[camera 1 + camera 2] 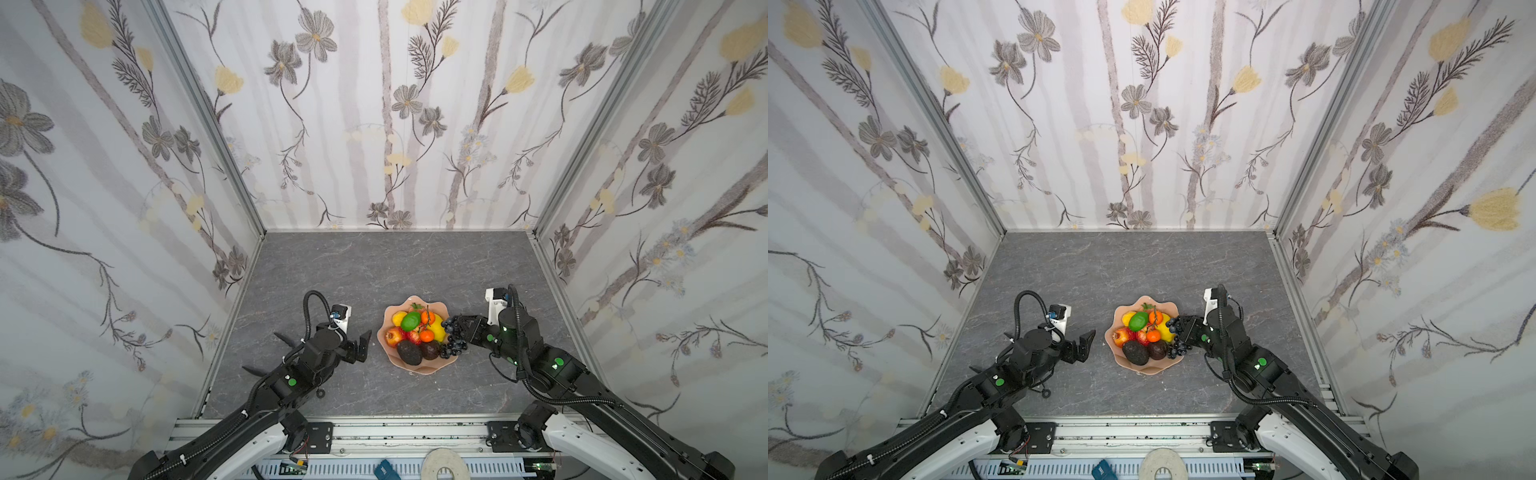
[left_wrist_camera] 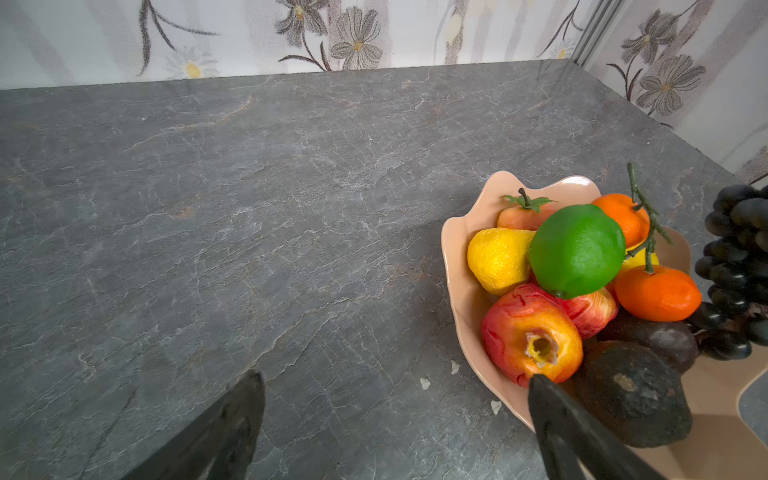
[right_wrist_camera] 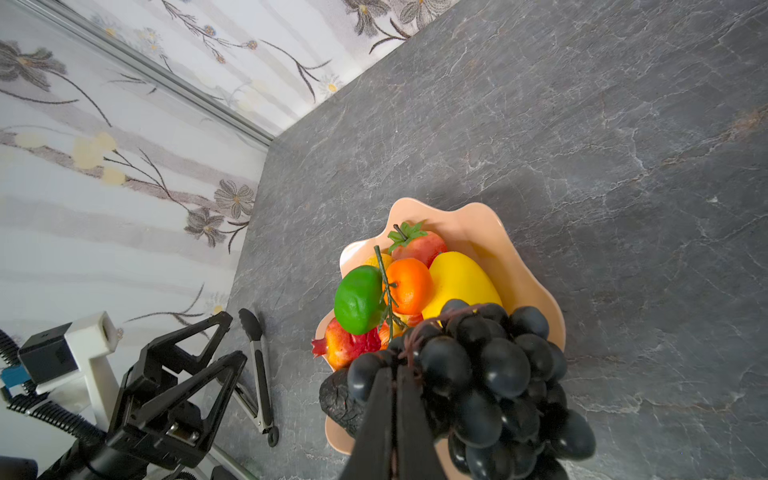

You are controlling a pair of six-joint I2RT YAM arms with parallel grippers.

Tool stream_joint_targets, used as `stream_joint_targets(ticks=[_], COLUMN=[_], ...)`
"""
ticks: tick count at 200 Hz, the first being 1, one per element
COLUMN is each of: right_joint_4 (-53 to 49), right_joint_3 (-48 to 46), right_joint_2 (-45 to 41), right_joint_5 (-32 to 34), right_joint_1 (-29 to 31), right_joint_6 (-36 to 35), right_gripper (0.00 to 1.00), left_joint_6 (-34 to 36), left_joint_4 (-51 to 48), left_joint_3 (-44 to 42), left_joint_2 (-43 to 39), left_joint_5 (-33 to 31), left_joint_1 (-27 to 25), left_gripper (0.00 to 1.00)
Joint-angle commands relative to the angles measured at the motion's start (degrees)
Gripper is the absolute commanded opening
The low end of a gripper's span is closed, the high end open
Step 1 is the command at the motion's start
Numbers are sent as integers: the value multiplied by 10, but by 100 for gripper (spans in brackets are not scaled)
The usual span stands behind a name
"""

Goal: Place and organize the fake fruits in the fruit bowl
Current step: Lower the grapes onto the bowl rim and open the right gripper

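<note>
Rightward, grape bunch (image 1: 451, 332) straddles rim of fruit bowl (image 1: 419, 371) — open tabletop (image 1: 374, 266) beyond.

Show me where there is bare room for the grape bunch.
In the fruit bowl, bare lobes show in front of the avocados and behind the yellow pear; its middle is piled. The table between bowl and back wall is open.

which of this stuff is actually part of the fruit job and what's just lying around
Part of the job: fruit bowl, the fake fruits piled in it, grape bunch in the right gripper.
Just lying about: black tongs on the table, tape roll at the near edge.
</note>
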Motion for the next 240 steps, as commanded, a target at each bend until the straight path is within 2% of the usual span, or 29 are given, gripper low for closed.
stream_joint_targets(ticks=[1,70,191,240], right_joint_4=[55,103,153,172], right_joint_3=[-2,-5,8,15], right_joint_2=[14,68,167,203], right_joint_5=[-25,-59,-75,-77], right_joint_1=[-14,-36,-69,-69], right_joint_6=[-9,-10,-27,-30], right_gripper=[0,0,0,6], left_joint_6=[1,1,2,3], left_joint_4=[6,7,12,13], left_joint_3=[3,3,4,4], left_joint_2=[-2,2,12,14], left_joint_5=[-6,-6,-6,-7], left_joint_1=[0,0,0,0], left_gripper=[100,100,100,100])
